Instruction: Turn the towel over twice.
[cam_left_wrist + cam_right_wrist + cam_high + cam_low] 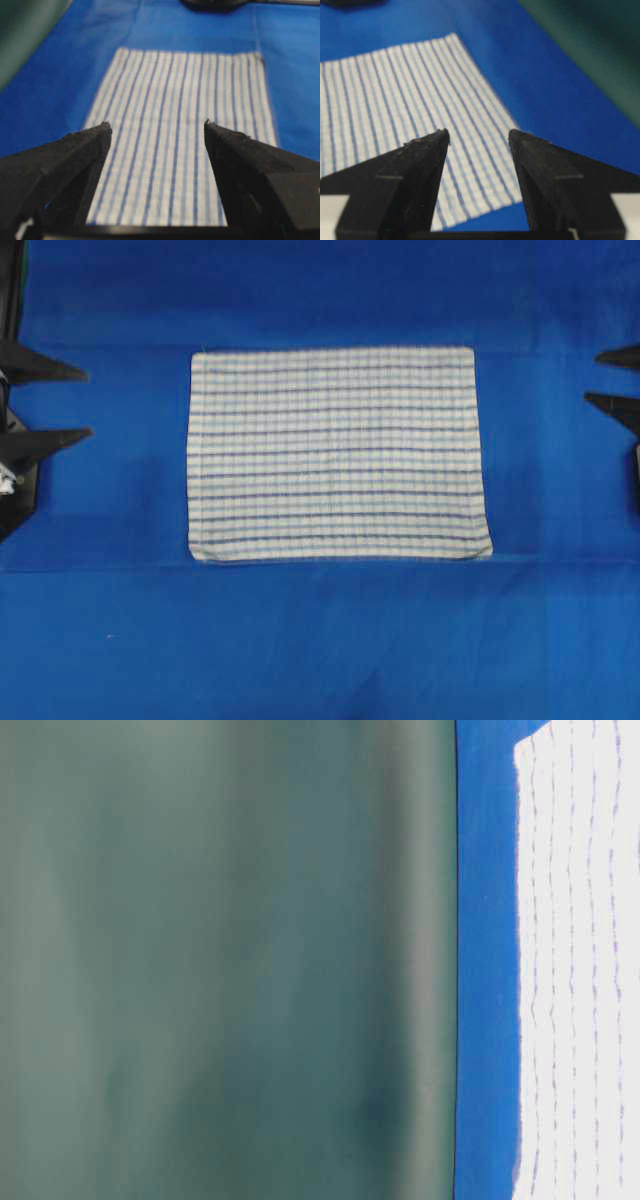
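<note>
Step in hand: I judge this to be a pause with no flip under way; the large rectangular white towel with dark and light blue stripes [338, 454] lies flat and untouched, so I cannot tell how many of the two turns are done.
My left claw: my left gripper [88, 402] sits at the left edge of the overhead view, jaws spread wide with nothing between them; in its own wrist view [157, 129] I see only towel past the gap.
My right claw: my right gripper [592, 378] waits at the right edge, jaws apart and empty; the wrist view [479, 135] shows the towel's corner beyond the tips.
Where the towel is: in the middle of the plain solid-blue cloth covering the table [320, 640], well apart from both my grippers.
Next move calls for: I think I must bring both claws in low over one long edge, each near a corner, pinch a single hemmed layer without catching the blue cloth beneath, then lift and carry that edge across.
How the towel looks: smooth, spread open, edges nearly square to the table; stripes run left to right in the overhead view, with faint checks between them; the near right corner bulges out slightly.
Risk as I see it: uneven grips could fold it rather than flip it.
</note>
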You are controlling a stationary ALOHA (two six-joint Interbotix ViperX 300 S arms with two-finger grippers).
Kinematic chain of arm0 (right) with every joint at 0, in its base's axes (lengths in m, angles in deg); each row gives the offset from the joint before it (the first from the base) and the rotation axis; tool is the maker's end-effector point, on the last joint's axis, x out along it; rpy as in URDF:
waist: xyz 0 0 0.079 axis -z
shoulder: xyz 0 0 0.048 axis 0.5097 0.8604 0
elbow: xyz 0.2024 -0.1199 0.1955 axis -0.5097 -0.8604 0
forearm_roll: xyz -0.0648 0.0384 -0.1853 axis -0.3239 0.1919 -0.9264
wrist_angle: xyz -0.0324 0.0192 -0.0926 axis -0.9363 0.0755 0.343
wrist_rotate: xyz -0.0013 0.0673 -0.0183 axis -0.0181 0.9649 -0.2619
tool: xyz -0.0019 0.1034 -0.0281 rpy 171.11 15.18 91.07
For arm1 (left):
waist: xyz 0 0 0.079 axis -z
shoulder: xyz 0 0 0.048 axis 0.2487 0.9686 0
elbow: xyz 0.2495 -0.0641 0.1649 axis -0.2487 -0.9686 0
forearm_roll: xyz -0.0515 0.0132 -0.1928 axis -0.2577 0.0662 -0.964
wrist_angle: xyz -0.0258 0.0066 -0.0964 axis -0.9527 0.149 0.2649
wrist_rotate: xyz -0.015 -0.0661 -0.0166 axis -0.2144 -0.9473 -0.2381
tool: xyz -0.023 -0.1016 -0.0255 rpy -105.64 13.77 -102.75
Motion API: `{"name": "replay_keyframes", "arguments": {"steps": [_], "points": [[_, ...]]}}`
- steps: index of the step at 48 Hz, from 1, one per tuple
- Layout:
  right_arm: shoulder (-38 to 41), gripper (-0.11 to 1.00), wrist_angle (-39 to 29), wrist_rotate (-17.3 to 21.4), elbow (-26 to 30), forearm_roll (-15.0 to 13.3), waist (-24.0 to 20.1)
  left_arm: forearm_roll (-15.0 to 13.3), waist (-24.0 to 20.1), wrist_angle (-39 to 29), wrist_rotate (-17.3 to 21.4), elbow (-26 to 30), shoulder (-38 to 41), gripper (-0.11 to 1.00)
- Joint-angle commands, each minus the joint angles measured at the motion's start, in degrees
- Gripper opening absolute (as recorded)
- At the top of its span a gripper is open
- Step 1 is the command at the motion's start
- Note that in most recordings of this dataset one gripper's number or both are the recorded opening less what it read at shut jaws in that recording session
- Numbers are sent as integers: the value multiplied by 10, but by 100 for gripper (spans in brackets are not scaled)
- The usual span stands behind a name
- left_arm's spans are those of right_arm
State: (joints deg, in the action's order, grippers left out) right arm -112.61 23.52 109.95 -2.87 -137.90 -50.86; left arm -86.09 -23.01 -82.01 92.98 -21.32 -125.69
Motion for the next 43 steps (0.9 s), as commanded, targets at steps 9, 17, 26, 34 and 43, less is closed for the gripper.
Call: {"name": "replay_keyframes", "arguments": {"steps": [9, 17, 26, 34, 43], "points": [[0, 55, 4, 15, -3, -4, 1, 0, -2, 12, -2, -4, 3, 70], [1, 55, 4, 16, -4, -5, 1, 0, -2, 12, -2, -4, 3, 70], [1, 55, 4, 16, -4, -4, 1, 0, -2, 12, -2, -4, 3, 70], [2, 55, 4, 16, -4, -4, 1, 0, -2, 12, -2, -4, 3, 70], [2, 55, 4, 16, -4, -4, 1, 0, -2, 11, -2, -4, 3, 70]]}}
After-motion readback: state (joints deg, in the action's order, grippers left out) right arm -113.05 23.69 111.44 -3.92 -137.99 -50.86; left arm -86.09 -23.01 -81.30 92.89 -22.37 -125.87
